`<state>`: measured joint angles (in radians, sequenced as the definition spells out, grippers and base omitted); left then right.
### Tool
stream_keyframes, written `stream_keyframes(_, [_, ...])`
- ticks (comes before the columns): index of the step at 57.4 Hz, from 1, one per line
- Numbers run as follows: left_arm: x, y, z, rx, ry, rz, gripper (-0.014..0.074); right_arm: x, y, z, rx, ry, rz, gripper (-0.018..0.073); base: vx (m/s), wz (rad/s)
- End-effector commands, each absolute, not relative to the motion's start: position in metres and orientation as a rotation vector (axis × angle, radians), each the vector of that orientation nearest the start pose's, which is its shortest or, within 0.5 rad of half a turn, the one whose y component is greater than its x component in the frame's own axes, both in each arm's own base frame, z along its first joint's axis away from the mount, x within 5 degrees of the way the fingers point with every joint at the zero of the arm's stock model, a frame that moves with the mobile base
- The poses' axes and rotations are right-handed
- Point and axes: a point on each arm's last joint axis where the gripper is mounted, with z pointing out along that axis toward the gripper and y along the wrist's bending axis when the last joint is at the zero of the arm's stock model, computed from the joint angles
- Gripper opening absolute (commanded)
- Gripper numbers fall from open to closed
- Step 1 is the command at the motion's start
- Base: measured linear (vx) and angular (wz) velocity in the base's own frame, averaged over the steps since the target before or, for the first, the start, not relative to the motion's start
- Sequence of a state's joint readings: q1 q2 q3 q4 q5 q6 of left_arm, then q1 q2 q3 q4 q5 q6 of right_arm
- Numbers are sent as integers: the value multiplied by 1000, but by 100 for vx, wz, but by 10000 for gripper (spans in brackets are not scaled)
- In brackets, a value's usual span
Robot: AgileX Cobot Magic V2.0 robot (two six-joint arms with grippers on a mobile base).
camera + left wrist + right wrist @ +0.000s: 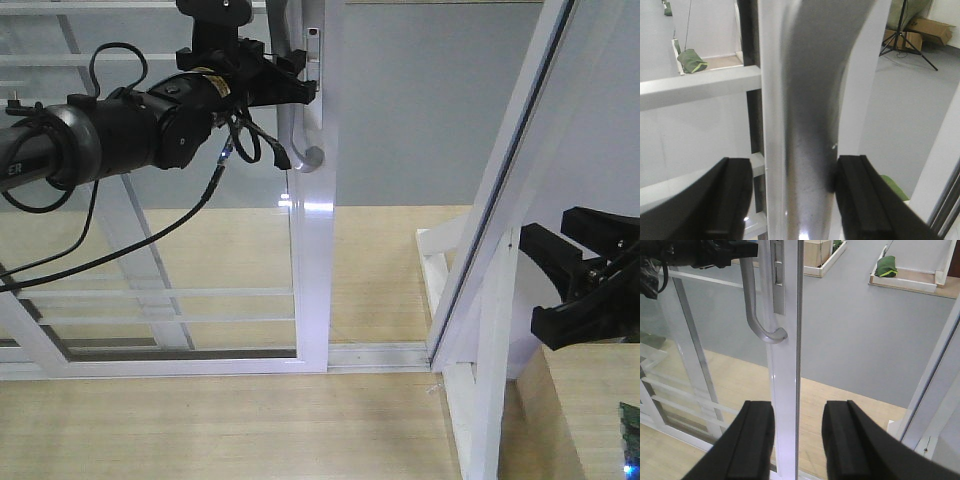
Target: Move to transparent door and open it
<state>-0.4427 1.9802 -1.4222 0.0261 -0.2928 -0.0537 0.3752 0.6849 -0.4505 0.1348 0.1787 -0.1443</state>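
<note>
Where the left arm ends: the left gripper (pixel 300 80) is high on the door's right stile, narrowed around the upper part of the pull handle (pixel 305 160) and grasping it.
Left fingers: in the left wrist view the right-hand pad (pixel 860 200) touches the handle's silver-grey shaft; the left-hand pad sits just beside the shaft's other edge.
Pull handle: curved and upright, with its lower end hooking into the stile below the gripper.
Transparent door (pixel 310 280): left of centre and upright in its floor track, with thin white bars (pixel 160 300) crossing the glass near the bottom. Bare wooden floor (pixel 380 270) shows between its right stile and the next frame.
Neighbouring white frame (pixel 500 200): right of the gap, slanting across the front view, with no gripper touching it.
Right gripper (pixel 535 280): far right, on the near side of that frame and well apart from the door. Its jaws are about half open and hold nothing.
</note>
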Motion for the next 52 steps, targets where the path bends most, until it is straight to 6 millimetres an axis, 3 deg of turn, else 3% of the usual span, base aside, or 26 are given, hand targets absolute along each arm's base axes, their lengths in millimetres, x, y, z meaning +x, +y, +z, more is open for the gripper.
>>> stream_keyframes(1, [426, -187, 303, 291, 1551, -362, 424, 135, 54, 304, -349, 1761, 272, 320, 0, 0])
stream_keyframes(20, [429, -170, 308, 268, 1590, -329, 394, 135, 54, 304, -349, 1762, 272, 320, 0, 0])
stream_keyframes(36, [426, -135, 328, 220, 1665, -268, 394, 135, 54, 304, -349, 1763, 272, 320, 0, 0])
stream_keyframes(52, [424, -111, 330, 185, 1775, -219, 394, 135, 54, 304, -350, 1765, 272, 320, 0, 0])
